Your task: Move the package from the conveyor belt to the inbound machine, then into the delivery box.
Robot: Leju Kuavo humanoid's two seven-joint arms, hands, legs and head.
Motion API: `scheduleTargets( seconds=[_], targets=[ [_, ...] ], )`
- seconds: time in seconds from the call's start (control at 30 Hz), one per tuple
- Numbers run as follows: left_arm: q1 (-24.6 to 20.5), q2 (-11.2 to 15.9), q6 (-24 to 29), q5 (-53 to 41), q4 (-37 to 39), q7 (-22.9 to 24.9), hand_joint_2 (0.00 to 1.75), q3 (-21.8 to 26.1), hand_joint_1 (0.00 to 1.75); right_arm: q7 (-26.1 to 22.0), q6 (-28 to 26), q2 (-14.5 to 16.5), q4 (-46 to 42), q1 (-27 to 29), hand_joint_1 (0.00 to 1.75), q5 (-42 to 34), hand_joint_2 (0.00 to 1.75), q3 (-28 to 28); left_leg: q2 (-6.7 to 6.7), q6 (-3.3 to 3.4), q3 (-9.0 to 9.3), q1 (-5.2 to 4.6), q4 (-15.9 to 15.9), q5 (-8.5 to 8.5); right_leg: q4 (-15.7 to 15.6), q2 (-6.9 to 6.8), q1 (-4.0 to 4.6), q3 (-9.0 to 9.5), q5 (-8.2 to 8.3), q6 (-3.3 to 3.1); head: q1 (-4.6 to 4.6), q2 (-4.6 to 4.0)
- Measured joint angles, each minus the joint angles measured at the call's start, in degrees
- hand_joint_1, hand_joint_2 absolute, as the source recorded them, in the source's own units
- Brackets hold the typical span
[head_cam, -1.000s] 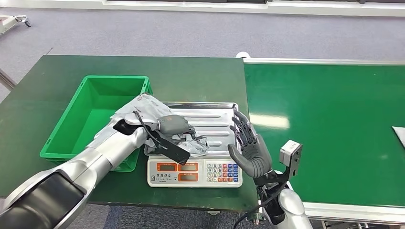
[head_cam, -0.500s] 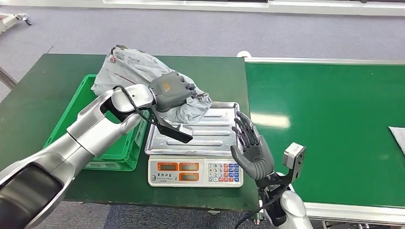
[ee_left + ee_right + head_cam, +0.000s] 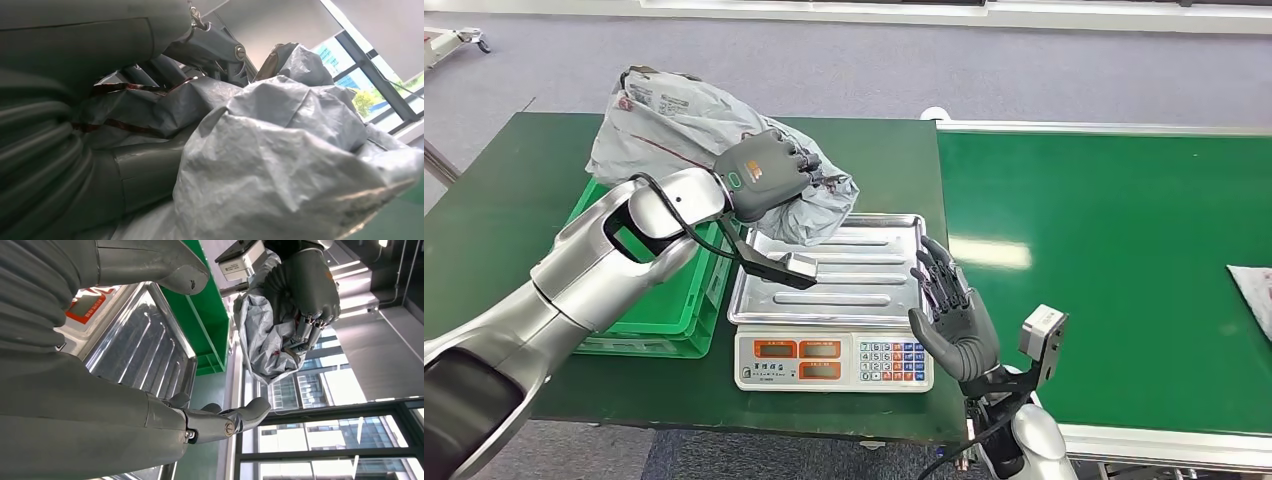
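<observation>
My left hand (image 3: 764,178) grips a crumpled grey plastic package (image 3: 674,120) and holds it in the air above the far edge of the scale's steel tray (image 3: 839,270) and the green box (image 3: 649,300). The left wrist view shows the grey package (image 3: 280,150) bunched against the fingers (image 3: 150,170). From the right wrist view, the package (image 3: 257,335) hangs from the left hand (image 3: 305,285) over the tray (image 3: 135,355). My right hand (image 3: 949,315) stays open, fingers spread, beside the right edge of the scale (image 3: 829,360).
The green conveyor belt (image 3: 1114,270) runs along the right, with another pale package (image 3: 1254,290) at its right edge. The scale and the green box stand on a dark green table (image 3: 484,220). Grey floor lies beyond.
My left hand lifted the package off the scale tray and carried it up and away toward the far left, above the box. The right hand stayed nearly still.
</observation>
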Motion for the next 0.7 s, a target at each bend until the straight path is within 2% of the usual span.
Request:
scheduleTargets(
  seconds=[0.2, 0.3, 0.5, 0.7],
  targets=[
    [0.3, 0.4, -0.5, 0.2, -0.2, 1.2, 1.75, 0.2, 1.75, 0.0, 0.0, 0.1, -0.1, 0.1, 0.0, 0.0, 1.75, 0.0, 0.0, 0.0, -0.03, 0.0, 0.0, 0.0, 0.0, 0.0, -0.01, 0.0, 0.0, 0.0, 0.01, 0.0],
    [1.6, 2.2, -0.9, 2.7, 1.9, 2.0, 1.75, 2.4, 1.75, -0.1, 0.0, 0.1, -0.6, 0.5, 0.0, 0.1, 1.75, -0.3, 0.18, -0.03, 0.01, 0.03, 0.0, -0.03, 0.0, 0.16, -0.04, -0.02, 0.0, -0.01, 0.02, 0.0],
    [6.4, 7.6, 6.5, 8.0, 15.9, -2.5, 1.75, 12.3, 1.75, -0.5, -0.4, -0.1, -2.6, 3.0, 0.0, 0.6, 1.75, -1.7, 0.51, -0.2, 0.17, 0.11, -0.2, -0.01, 0.0, 0.48, -0.05, -0.16, 0.0, -0.15, -0.02, 0.0],
    [10.1, 8.2, 9.6, 7.0, 26.1, -2.2, 1.75, 18.2, 1.75, -0.2, -1.2, -0.1, -5.2, 5.0, 0.0, 1.3, 1.75, -2.9, 0.24, -0.22, 0.0, 0.12, -0.2, 0.01, 0.0, 0.27, 0.07, -0.2, -0.06, -0.21, -0.01, 0.0]
  ],
)
